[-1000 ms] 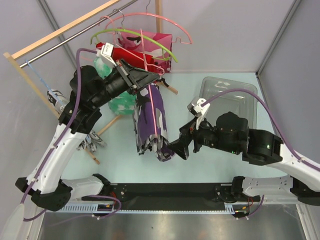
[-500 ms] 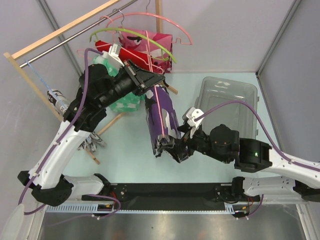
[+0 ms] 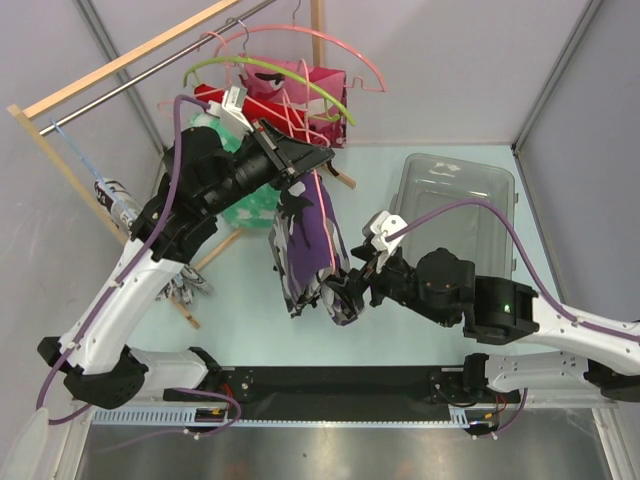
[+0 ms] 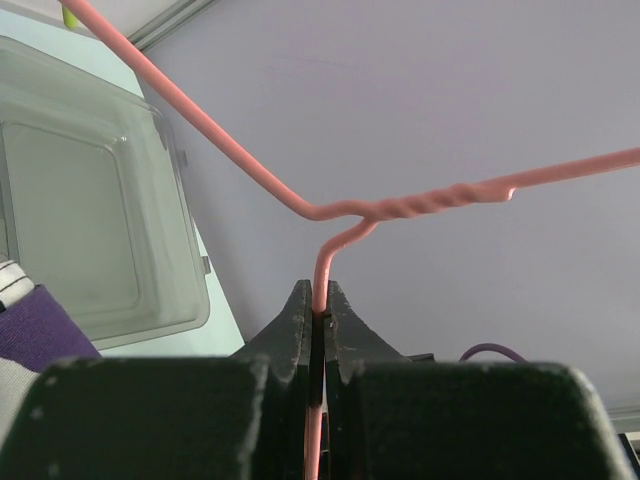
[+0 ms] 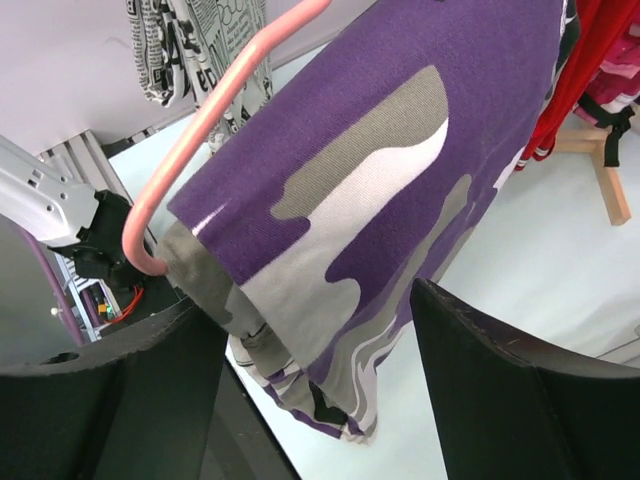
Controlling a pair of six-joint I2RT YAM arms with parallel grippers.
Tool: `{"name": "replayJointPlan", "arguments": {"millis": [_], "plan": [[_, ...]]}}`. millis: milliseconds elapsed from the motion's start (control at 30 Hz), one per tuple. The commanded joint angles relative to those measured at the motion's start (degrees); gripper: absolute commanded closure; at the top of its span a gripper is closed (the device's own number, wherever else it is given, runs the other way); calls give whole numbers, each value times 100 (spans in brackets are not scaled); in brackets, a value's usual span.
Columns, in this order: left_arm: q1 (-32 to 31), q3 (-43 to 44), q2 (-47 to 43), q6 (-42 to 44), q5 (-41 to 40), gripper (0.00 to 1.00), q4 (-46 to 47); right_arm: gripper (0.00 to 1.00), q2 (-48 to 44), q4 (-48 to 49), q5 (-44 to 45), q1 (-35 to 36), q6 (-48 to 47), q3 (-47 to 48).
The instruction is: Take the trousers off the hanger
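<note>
The trousers (image 3: pixel 305 245), in purple, white, grey and black camouflage, hang folded over the pale pink hanger (image 3: pixel 320 205) above the table. My left gripper (image 3: pixel 300 160) is shut on the hanger's wire just below its twisted neck, as the left wrist view shows at the gripper (image 4: pixel 318 318) and hanger (image 4: pixel 400 205). My right gripper (image 3: pixel 345 292) is open at the trousers' lower end. In the right wrist view the trousers (image 5: pixel 380 180) hang between its spread fingers (image 5: pixel 500 370), with the hanger's (image 5: pixel 200 130) corner at the left.
A wooden rack with a metal rail (image 3: pixel 150 75) stands at the back left, carrying a lime-green hanger (image 3: pixel 270 68), another pink hanger (image 3: pixel 340 40), red cloth (image 3: pixel 300 85), a green mottled garment (image 3: pixel 245 205) and a newsprint garment (image 3: pixel 185 285). A clear plastic bin (image 3: pixel 460 195) sits at the right.
The left gripper has held the hanger nearly still. The trousers swung right, then back left. The right gripper moved left, its open fingers now around the trousers' lower end.
</note>
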Motion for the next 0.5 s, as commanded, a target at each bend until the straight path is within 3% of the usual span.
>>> {"name": "replayJointPlan", "arguments": {"millis": [0,167,367,467], "plan": [[-73,529,-187,-150,11,100,764,22,-117,44,-107,2,-266,253],[-90,503,-222,-177,-7,99,764,28,41,-1,568,2,-170,324],[-125,529,-231,-185,2,100,772,56,51,929,1508,2,-389,-194],[-134,529,-223,-194,46,100,764,59,-37,1571,1878,-6,-634,-528]]}}
